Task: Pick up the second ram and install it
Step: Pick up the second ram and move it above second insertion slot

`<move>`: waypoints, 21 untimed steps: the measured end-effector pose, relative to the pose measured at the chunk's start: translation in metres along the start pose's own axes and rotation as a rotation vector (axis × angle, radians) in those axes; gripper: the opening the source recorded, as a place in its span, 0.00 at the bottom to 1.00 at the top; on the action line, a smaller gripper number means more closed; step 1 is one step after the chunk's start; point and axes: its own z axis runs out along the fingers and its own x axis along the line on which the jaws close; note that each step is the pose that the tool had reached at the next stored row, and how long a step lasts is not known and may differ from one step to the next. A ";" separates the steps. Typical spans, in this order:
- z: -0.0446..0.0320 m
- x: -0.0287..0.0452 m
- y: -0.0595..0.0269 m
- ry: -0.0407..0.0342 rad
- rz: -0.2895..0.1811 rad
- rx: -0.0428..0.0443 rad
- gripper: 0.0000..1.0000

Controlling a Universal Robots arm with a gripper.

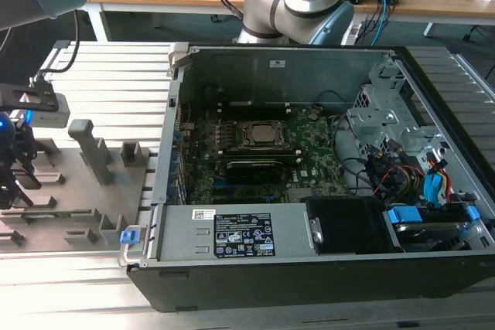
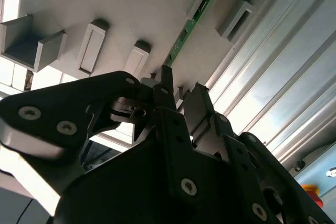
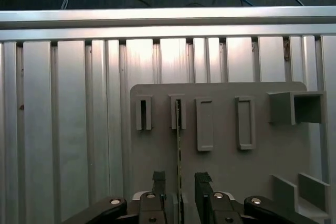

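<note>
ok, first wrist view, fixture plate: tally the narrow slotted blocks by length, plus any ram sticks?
short grey slotted blocks: 2
long grey slotted blocks: 2
green ram stick: 1
Total: 5

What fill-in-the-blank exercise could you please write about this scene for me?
1. The long, thin, flat ____ circuit-board stick stands on edge on the grey fixture plate.
2. The black gripper has one finger on each ____ of the stick.
3. Its jaws are ____.
Missing words: green; side; open.
</note>
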 end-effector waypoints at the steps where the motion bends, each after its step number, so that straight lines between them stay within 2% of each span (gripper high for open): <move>1: 0.0029 -0.0001 -0.0004 0.0000 -0.002 0.0000 0.36; 6: 0.0094 -0.0059 -0.0006 0.0004 -0.013 0.0000 0.36; 13: 0.0229 -0.0058 -0.0011 0.0011 -0.022 -0.0005 0.36; 21: 0.0442 -0.0055 -0.0026 0.0025 -0.052 -0.0012 0.36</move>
